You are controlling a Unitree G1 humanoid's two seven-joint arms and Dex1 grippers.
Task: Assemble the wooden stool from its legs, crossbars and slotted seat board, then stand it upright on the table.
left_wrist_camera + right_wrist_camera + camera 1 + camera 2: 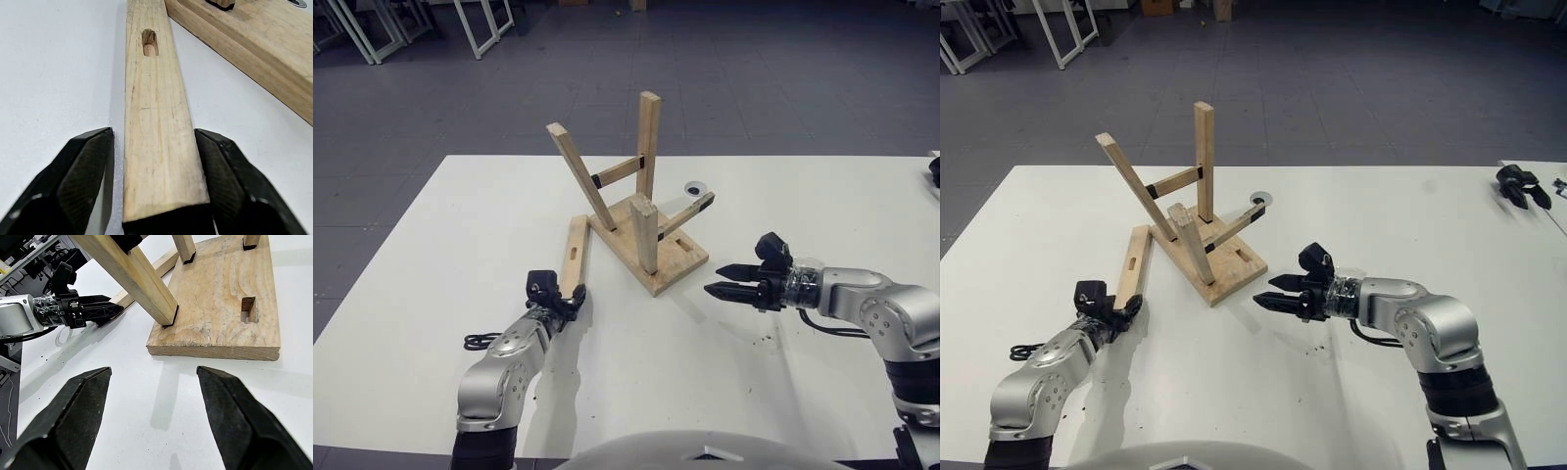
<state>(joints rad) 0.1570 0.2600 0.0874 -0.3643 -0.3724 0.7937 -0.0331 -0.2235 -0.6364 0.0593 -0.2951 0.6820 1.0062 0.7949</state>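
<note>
Cable (pixel 480 341) is coiled by the left arm. The loose leg (pixel 575 253) is laid flat beside the seat board (pixel 680 262), pointing away, near end straddled by the spread left gripper (pixel 154 130); the right gripper (pixel 713 279) is held wide.

Head stereo high; wrists near stool (pixel 646 235)

Lab or test hall, by the look of it: big open room with grey tiled floor (pixel 754 78), white table (pixel 431 255), white metal frames (pixel 484 24) at the back.
</note>
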